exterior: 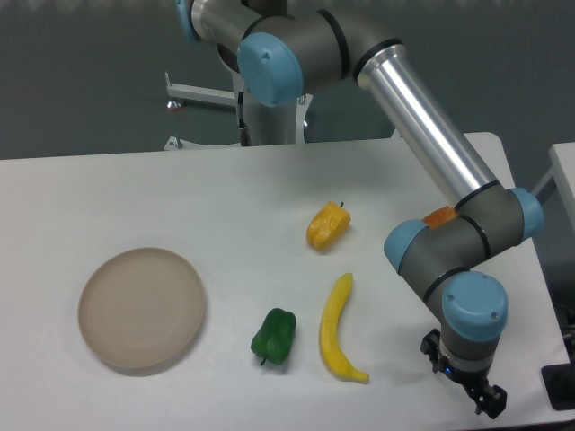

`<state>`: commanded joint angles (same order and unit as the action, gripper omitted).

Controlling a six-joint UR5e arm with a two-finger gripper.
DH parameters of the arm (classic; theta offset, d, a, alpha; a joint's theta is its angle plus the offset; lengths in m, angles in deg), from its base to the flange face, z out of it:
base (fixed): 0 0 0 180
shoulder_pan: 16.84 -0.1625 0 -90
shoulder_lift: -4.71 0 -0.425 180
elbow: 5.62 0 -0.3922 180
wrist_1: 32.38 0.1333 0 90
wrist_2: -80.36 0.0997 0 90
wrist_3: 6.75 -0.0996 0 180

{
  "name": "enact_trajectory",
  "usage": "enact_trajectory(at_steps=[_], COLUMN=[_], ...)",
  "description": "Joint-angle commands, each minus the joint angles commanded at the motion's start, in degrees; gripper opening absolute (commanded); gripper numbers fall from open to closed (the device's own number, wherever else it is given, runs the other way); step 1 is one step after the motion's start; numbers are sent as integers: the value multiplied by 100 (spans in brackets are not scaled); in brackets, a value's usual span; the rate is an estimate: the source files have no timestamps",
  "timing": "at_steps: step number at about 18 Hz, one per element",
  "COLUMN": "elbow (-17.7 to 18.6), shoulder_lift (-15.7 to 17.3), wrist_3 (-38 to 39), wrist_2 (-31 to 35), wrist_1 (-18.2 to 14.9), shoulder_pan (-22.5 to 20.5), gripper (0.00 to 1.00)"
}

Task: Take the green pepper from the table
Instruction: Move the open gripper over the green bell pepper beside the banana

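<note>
The green pepper lies on the white table, near the front, just left of the banana. It is small, glossy and dark green. My gripper hangs at the front right corner of the table, well to the right of the pepper and beyond the banana. Its dark fingers point down at the table edge and hold nothing that shows; the frame does not show clearly whether they are open or shut.
A yellow banana lies between the pepper and the gripper. A yellow-orange pepper lies further back. A round beige plate sits at the left. The arm's silver link crosses above the right side.
</note>
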<state>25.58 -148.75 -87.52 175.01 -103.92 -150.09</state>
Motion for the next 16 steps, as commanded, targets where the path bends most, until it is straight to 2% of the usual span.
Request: enact_trajectory(at_steps=[8,12,14,16], elbow=[35,184,508,1043], shoulder_lift=[61,210,491,859], wrist_3=[149,439,693,808], wrist_2=[17,26,9,-201], wrist_1=[0,-26,-114,-193], shoulder_pan=[131,176,176,167], gripper=[100,100,100,100])
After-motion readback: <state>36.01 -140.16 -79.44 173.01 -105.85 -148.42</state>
